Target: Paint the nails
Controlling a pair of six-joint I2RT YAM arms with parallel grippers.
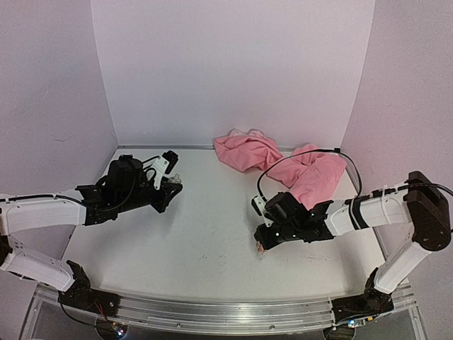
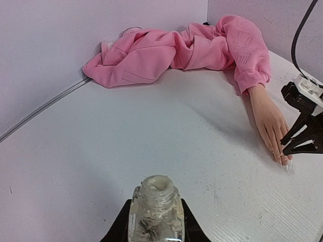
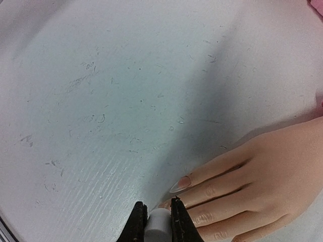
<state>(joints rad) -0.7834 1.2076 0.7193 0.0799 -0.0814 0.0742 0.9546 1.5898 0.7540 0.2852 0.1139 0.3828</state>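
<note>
At table's (image 1: 212, 234) near right, found right tool (image 3: 158, 222) clamping white cylindrical cap (image 3: 159, 228) beside pale glossy nails (image 3: 181, 182); left tool (image 2: 155, 224) clamping clear glass bottle (image 2: 155, 204).

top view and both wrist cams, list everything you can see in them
hoodie: one, pink, crumpled at the table's far edge
mannequin hand: one, beige, flat on the table, out of the hoodie sleeve
nails: several, pale glossy, on its fingertips
bottle: one, clear, uncapped, in the left gripper
cap: one, whitish, in the right gripper
table: one, white
walls: pale lilac, behind and at both sides
left gripper: black, shut on bottle
right gripper: black, shut on cap, at the fingertips
</note>
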